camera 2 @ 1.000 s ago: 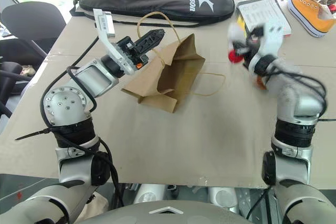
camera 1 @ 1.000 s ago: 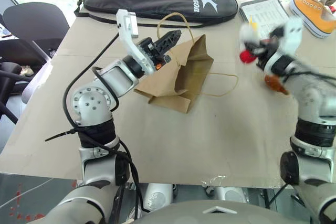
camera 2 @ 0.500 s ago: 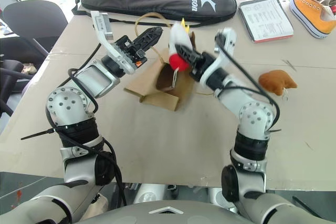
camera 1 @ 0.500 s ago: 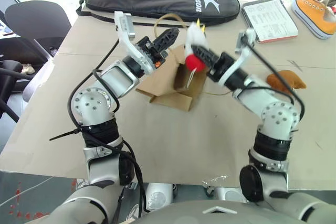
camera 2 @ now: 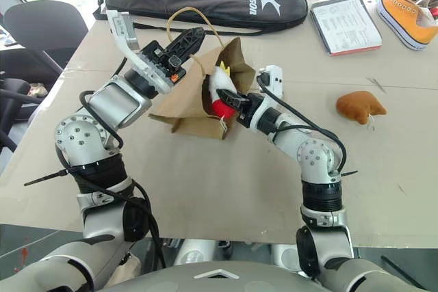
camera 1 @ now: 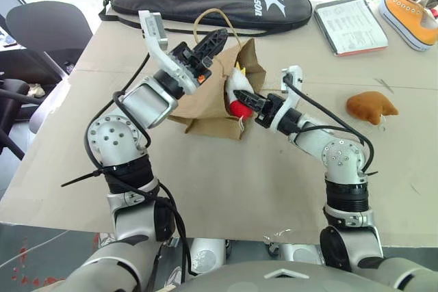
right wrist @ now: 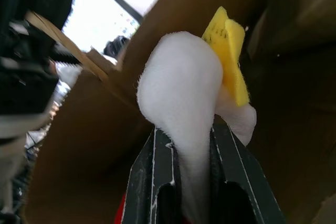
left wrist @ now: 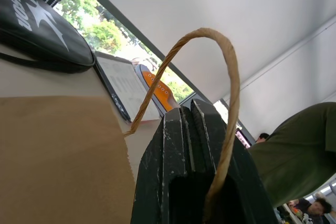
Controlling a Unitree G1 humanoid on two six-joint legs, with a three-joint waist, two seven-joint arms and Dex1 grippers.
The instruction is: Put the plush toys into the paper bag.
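Observation:
The brown paper bag (camera 1: pixel 204 102) lies on the table with its mouth held up and facing right. My left gripper (camera 1: pixel 213 39) is shut on one twine handle (left wrist: pixel 226 66) and holds it above the bag. My right gripper (camera 1: pixel 244 98) is shut on the white plush toy (camera 1: pixel 237 85), whose red end (camera 1: pixel 239 109) and yellow tuft (right wrist: pixel 230 51) sit at the bag's mouth, partly between its paper walls. The orange-brown plush toy (camera 1: pixel 370 107) lies loose on the table to the right, apart from both grippers.
A long black racket case (camera 1: pixel 205 5) lies along the table's far edge. A booklet (camera 1: pixel 351 24) and an orange-and-white sneaker (camera 1: pixel 412 15) are at the far right. A dark chair (camera 1: pixel 44 32) stands at the left. A person in a green sleeve (left wrist: pixel 294 150) is beyond the table.
My right gripper has swung left and down with the white toy, from the far right to the bag's mouth. The left gripper kept its hold on the handle and rolled slightly, lifting the mouth wider.

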